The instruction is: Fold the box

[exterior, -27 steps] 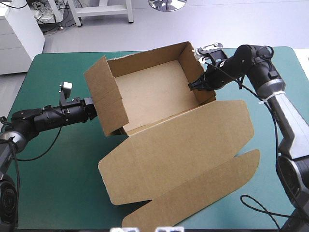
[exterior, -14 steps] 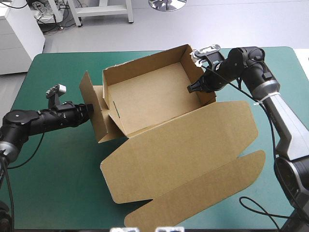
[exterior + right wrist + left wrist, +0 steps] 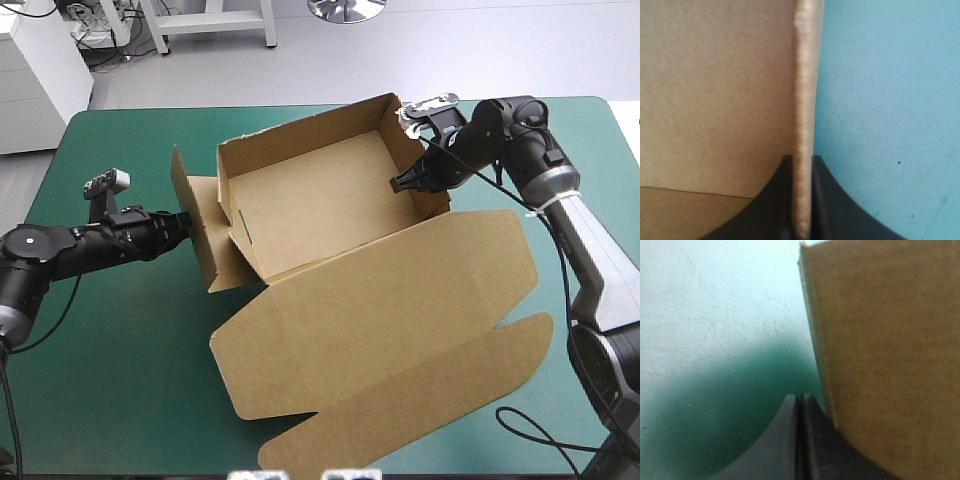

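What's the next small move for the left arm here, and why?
Probably push the left gripper, jaws shut, inward against the left flap: it leans outward, untucked, while the right gripper clamps the right wall.

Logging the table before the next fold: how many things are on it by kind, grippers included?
brown box: 1
black grippers: 2 (left gripper, right gripper)
total: 3
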